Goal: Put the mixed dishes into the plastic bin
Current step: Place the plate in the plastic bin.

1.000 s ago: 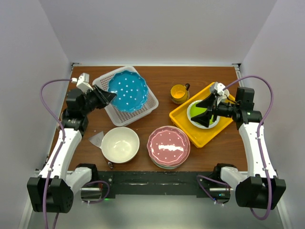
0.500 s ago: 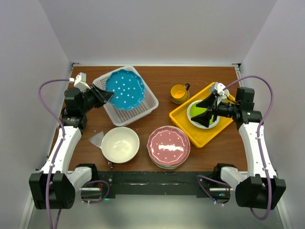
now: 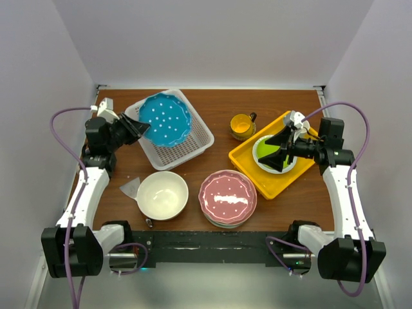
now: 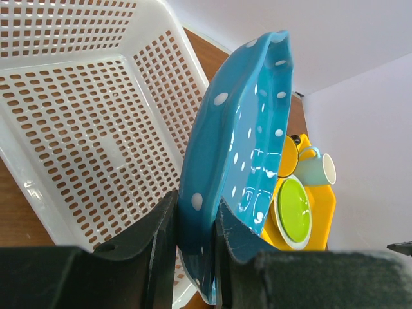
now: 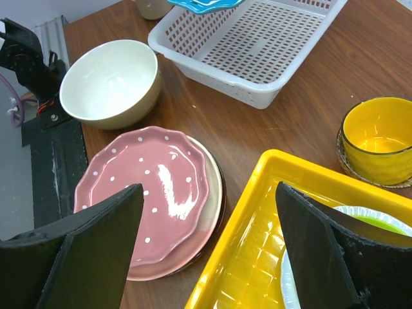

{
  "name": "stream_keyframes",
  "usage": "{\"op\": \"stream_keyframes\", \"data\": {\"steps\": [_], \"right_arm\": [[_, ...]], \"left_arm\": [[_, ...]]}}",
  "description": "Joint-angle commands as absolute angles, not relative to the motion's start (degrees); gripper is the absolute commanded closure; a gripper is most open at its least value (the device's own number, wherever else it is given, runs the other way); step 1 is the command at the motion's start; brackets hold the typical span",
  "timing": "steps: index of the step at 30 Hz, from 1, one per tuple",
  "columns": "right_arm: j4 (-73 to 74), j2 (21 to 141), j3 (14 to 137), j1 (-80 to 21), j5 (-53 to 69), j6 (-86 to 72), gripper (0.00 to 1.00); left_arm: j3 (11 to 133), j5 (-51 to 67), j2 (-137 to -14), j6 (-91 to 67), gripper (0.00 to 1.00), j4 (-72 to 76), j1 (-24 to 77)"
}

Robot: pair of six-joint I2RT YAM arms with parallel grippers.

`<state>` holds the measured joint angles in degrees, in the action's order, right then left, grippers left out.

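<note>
My left gripper (image 3: 137, 129) is shut on the rim of the blue white-dotted plate (image 3: 165, 120) and holds it tilted over the white plastic bin (image 3: 196, 143). In the left wrist view the plate (image 4: 248, 141) stands on edge between my fingers (image 4: 162, 225), above the bin's perforated floor (image 4: 84, 122). My right gripper (image 3: 278, 149) is open and empty over the yellow tray (image 3: 248, 166). The pink dotted plate (image 3: 227, 195) lies on a stack at front centre, on a cream-pink plate (image 5: 212, 187). The large cream bowl (image 3: 161, 195) sits front left. The yellow mug (image 3: 242, 125) stands behind the tray.
The lime-green white-rimmed plate (image 3: 267, 149) lies in the yellow tray, partly under my right gripper. A pale blue-grey cup with a whitish inside (image 4: 317, 168) shows by the tray in the left wrist view. A pale scrap (image 3: 130, 188) lies left of the cream bowl.
My left gripper has drawn back to the left and slightly away with the blue plate, which now sits more over the bin's left half. The right arm has not moved.
</note>
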<state>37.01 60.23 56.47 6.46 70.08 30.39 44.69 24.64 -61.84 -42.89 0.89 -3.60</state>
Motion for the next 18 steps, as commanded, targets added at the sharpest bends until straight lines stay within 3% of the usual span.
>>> {"op": "stream_keyframes", "data": {"steps": [1,18], "right_arm": [[35.59,58.89,56.25,6.85,71.98,30.06,0.12],[35.51,59.06,56.25,6.94,71.98,30.06,0.12]], "left_arm": [[47.2,25.84,-61.26,-45.7,1.0,12.39,-4.74],[50.01,19.96,-69.43,-47.11,1.0,13.36,-5.54]]}}
